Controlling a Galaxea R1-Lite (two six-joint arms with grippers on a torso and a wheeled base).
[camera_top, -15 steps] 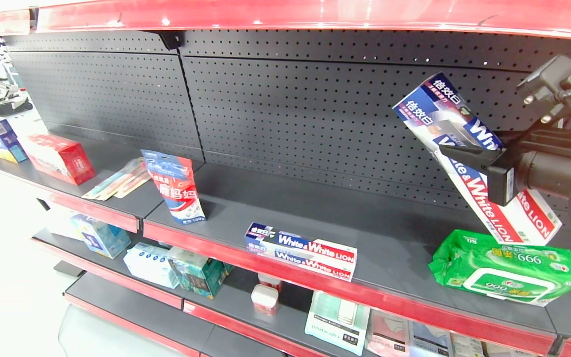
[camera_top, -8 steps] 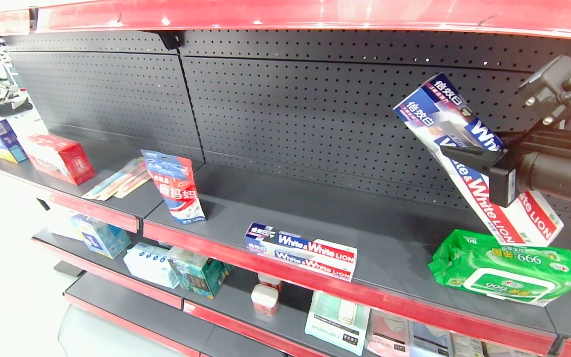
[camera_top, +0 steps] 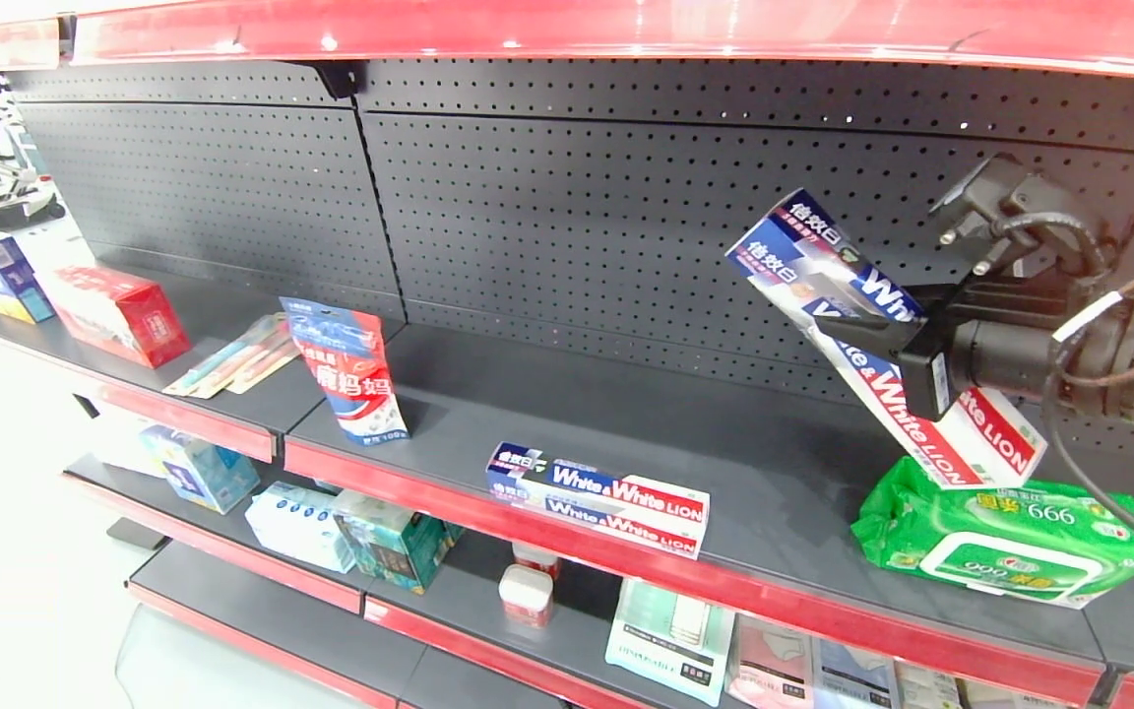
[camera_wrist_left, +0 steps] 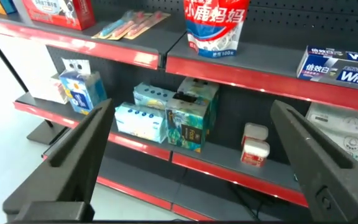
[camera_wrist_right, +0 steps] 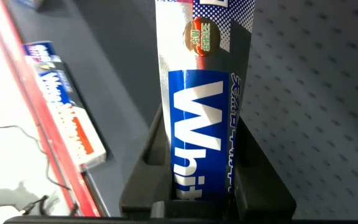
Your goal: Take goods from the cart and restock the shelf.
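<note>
We are holding our left gripper point(camera_wrist_left: 192, 109) spread, empty. Just above the green wipes pack point(camera_top: 1005, 532), our right gripper point(camera_top: 872, 335) is pinching a tilted toothpaste box point(camera_top: 823, 261). We are judging this mid-placement: next, carrying it left toward the toothpaste box already on the shelf.

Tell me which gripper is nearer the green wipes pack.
Right. The right gripper, clamping a toothpaste box, is just above the wipes pack; the left gripper sits before the lower shelves, farther left.
</note>
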